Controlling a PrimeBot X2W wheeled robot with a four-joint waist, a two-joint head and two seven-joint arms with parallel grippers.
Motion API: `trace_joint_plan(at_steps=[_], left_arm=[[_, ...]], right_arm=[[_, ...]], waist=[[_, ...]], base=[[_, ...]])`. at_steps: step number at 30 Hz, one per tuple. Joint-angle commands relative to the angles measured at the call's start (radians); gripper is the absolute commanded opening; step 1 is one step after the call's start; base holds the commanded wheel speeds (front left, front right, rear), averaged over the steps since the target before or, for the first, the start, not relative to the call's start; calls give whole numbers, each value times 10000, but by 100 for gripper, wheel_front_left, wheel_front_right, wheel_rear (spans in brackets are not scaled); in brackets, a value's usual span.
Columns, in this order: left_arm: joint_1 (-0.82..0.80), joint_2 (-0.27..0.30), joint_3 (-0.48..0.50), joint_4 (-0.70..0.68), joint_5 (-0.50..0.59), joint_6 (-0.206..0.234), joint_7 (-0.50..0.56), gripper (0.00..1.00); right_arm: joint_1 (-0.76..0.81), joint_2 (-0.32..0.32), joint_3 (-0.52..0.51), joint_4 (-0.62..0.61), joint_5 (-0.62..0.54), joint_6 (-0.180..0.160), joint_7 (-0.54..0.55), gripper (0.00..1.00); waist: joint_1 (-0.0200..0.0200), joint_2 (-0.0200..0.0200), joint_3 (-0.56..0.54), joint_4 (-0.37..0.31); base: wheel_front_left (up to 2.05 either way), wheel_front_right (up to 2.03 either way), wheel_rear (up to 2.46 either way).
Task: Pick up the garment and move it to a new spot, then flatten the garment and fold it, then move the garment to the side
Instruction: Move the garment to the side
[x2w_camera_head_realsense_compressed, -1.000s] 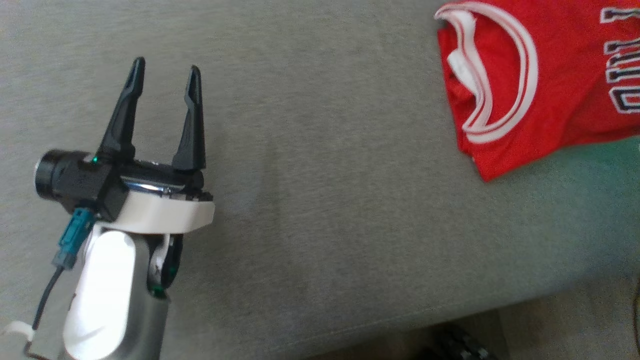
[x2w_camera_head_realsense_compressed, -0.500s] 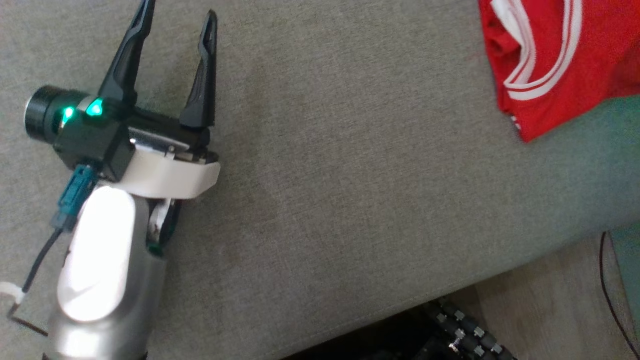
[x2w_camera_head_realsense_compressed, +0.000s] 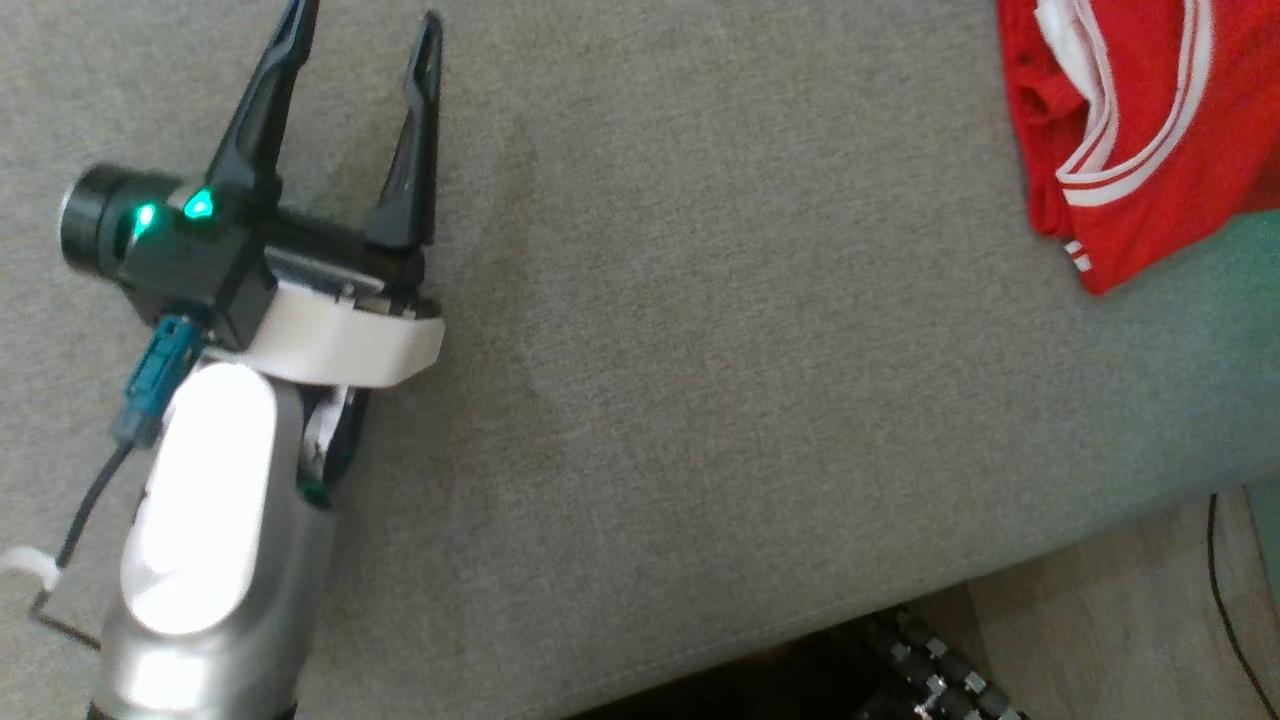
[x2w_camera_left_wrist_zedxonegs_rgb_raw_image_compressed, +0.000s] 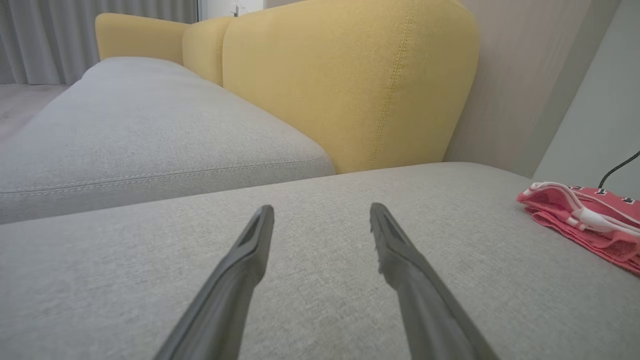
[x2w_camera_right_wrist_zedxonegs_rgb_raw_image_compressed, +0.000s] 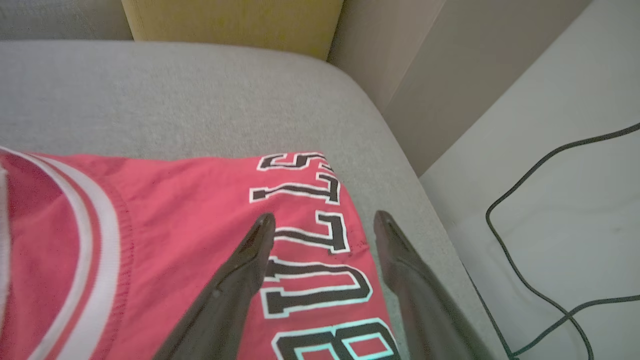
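Note:
The garment (x2w_camera_head_realsense_compressed: 1150, 130) is a folded red jersey with white trim, lying at the far right end of the grey sofa seat (x2w_camera_head_realsense_compressed: 700, 350). In the left wrist view the garment (x2w_camera_left_wrist_zedxonegs_rgb_raw_image_compressed: 585, 220) rests flat at the right edge. My left gripper (x2w_camera_head_realsense_compressed: 365, 25) hovers open over bare cushion at the left, far from the jersey; its fingers (x2w_camera_left_wrist_zedxonegs_rgb_raw_image_compressed: 250, 250) are spread with nothing between them. My right gripper (x2w_camera_right_wrist_zedxonegs_rgb_raw_image_compressed: 325, 220) stands open just above the garment (x2w_camera_right_wrist_zedxonegs_rgb_raw_image_compressed: 190, 235), over its black lettering and near its right edge. Nothing is held in its jaws.
Yellow back cushions (x2w_camera_left_wrist_zedxonegs_rgb_raw_image_compressed: 350, 85) rise behind the seat. The seat's right end drops to a pale floor (x2w_camera_right_wrist_zedxonegs_rgb_raw_image_compressed: 550, 200) with a black cable (x2w_camera_right_wrist_zedxonegs_rgb_raw_image_compressed: 510, 240). The seat's front edge (x2w_camera_head_realsense_compressed: 800, 630) and the dark robot base (x2w_camera_head_realsense_compressed: 920, 670) lie below.
The head camera has shifted, so the garment shows further to the upper right and the left gripper higher in the picture. The garment lies as before.

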Motion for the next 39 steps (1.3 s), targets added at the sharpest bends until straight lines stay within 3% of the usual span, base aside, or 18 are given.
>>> trace_joint_plan(at_steps=[1,6,11,19,27,39], left_arm=[[311,181,343,-262,-40,97,-33,100],[989,173,540,-183,-197,275,-34,100],[1785,98,701,-122,-397,449,-35,100],[2843,66,1007,-47,-644,731,-35,100],[3715,136,1151,63,-804,844,-35,100],[5041,266,1018,149,-965,868,159,100]], right_arm=[[470,-85,-107,-516,-85,65,-194,100],[1413,871,-270,-2017,-411,65,-1043,100],[2495,1933,212,-3423,-544,65,-1705,100],[3583,3187,1391,-4001,-636,65,-2891,100],[4553,3634,1937,-3521,-789,65,-3765,100],[6091,3661,2347,-3621,-978,65,-3498,100]], waist=[[-1,1,-324,27],[-1,1,-1365,160],[-1,1,-2345,549],[-1,1,-3606,1558],[-1,1,-4616,2356],[-1,1,-5855,2500]], base=[[0,0,0],[0,0,0],[0,0,0],[0,0,0],[0,0,0],[0,0,0]])
